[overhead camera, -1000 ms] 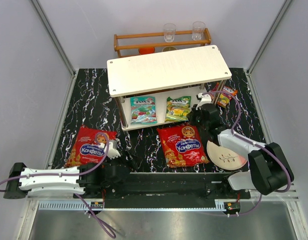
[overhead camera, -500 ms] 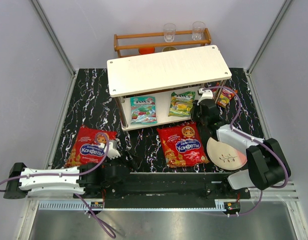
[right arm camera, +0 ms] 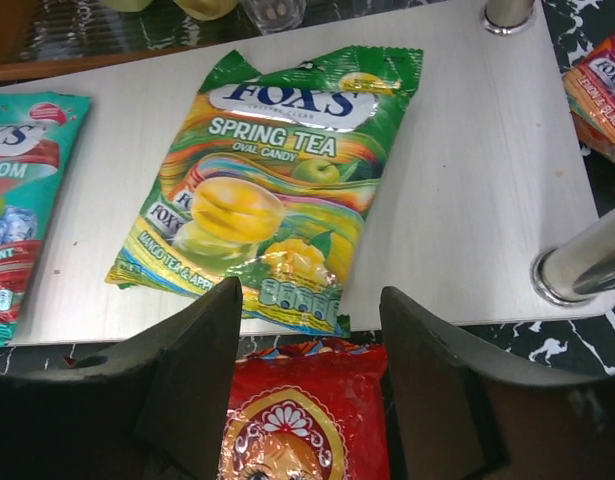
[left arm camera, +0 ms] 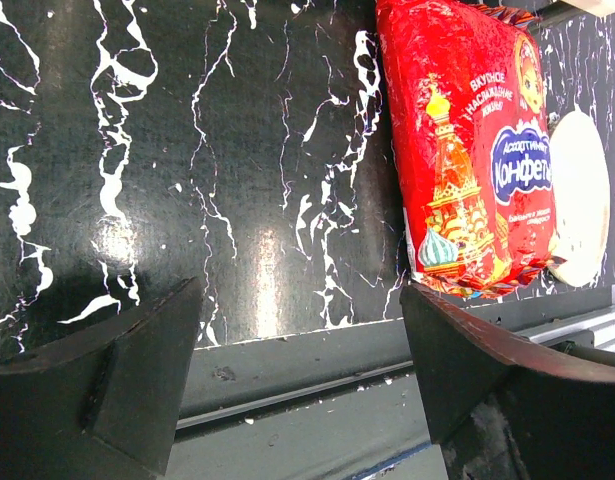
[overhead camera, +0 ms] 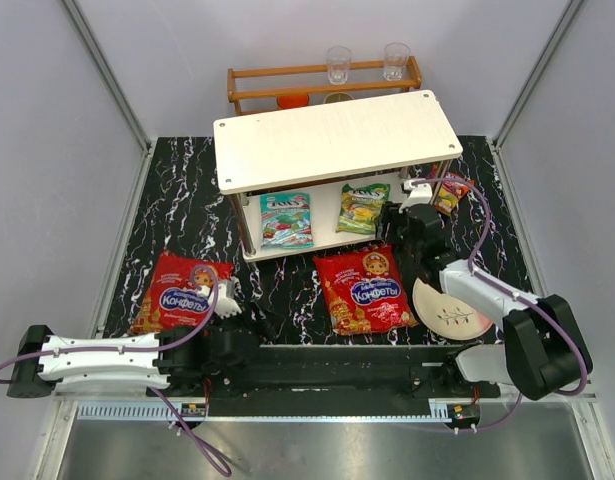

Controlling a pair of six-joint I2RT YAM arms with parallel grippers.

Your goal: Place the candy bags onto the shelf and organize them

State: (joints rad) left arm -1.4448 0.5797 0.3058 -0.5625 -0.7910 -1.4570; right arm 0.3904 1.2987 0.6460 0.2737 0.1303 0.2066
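Currently the right gripper [right arm camera: 309, 300] has its jaws apart with nothing between them, low at the front lip of the shelf's [overhead camera: 337, 138] lower board [right arm camera: 467, 200]. The green-yellow bag [right arm camera: 267, 190] lies flat on that board just ahead of the fingers [right arm camera: 202, 380], slightly skewed, its near edge right at the lip.

Risk: on pull-back a finger catches that edge and drags the bag off onto the centre large red bag [overhead camera: 365, 290] below. The teal bag [right arm camera: 17, 200] is on the same board to the left with a small gap, so a sideways nudge would overlap the two. A metal post [right arm camera: 577, 265] stands close to the right finger. Swinging right toward the red-orange bag [right arm camera: 602, 90], which lies off the board past that post, could clip it and shake the shelf. The top board overhangs, so a straight lift likely hits it.

The left gripper [left arm camera: 302, 320] is wide and empty over bare table [left arm camera: 187, 150], just beside the left large red bag [overhead camera: 177, 292]. Both large bags are on the table, unshelved. They look glossy and bulky, so they may slip in a pinch or jam going in under the top board. The plate [overhead camera: 452, 308] sits right against the centre bag and could get dragged along.
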